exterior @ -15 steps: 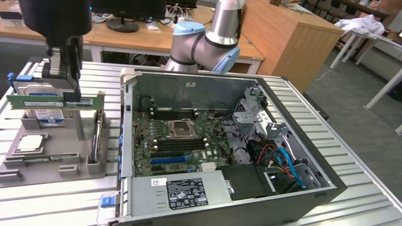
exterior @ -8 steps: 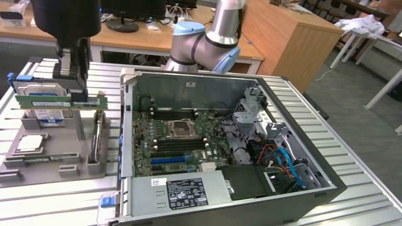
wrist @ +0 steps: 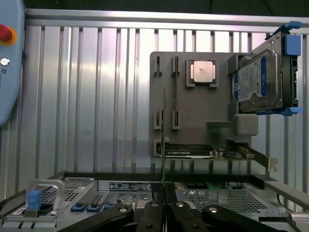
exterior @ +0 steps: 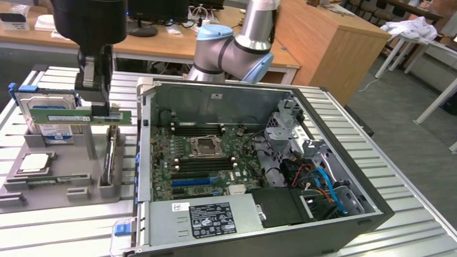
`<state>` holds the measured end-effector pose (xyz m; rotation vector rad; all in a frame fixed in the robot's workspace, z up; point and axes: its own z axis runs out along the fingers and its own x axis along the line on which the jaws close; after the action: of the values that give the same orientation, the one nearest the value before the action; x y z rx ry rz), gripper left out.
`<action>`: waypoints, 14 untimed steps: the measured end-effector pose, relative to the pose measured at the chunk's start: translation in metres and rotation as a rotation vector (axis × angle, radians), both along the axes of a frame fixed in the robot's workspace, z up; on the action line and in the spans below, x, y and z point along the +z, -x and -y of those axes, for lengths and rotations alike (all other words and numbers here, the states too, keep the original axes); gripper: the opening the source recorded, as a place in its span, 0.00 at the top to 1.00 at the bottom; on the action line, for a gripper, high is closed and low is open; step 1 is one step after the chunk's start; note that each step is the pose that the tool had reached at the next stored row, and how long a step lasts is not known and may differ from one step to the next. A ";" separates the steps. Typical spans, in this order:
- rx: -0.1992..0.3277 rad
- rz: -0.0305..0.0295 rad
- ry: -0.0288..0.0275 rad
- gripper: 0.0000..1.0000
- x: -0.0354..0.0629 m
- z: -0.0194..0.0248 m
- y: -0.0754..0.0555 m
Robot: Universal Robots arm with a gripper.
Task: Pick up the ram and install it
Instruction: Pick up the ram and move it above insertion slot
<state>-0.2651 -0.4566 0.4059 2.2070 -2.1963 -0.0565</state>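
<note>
- Writing: the hard drive (exterior: 46, 101) (wrist: 258, 82) carries a white-and-blue label, and the power supply (exterior: 164, 225) carries a black-and-white label (exterior: 212, 217); the print on both is too small to read
- Gripper (exterior: 100, 110) (wrist: 164, 205): the fingers (wrist: 150, 212) stand narrow, clamped on the ram (exterior: 64, 116) (wrist: 163, 145)
- Ram: a green stick held level in the air above the grey holder (exterior: 64, 182) (wrist: 193, 121), just in front of the hard drive in the exterior view, at that view's left of the computer case (exterior: 343, 230); in the wrist view it appears edge-on as a thin line
- Grey holder: it contains the upright hard drive in blue brackets, a square processor (exterior: 32, 163) (wrist: 203, 72) lying flat in a recess, and a graphics card (wrist: 193, 152) standing on edge in a slot
- Computer case: open, lying on its side; it contains the green motherboard (exterior: 207, 155) with its empty processor socket, the power supply at the near edge, and blue and orange cables (exterior: 325, 184) at the exterior view's right
- Surface: a ribbed metal table (exterior: 400, 176) (wrist: 96, 96) bears the holder and the case side by side
- Room: wooden desks (exterior: 321, 43) stand behind the silver-and-blue robot arm (exterior: 239, 43)
</note>
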 end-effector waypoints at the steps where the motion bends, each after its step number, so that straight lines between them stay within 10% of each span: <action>1: 0.000 -0.0003 0.0000 0.88 0.0000 0.0000 -0.002; 14: 0.000 -0.0055 0.0001 0.88 0.0000 0.0000 -0.025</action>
<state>-0.2399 -0.4566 0.4060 2.2042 -2.1934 -0.0625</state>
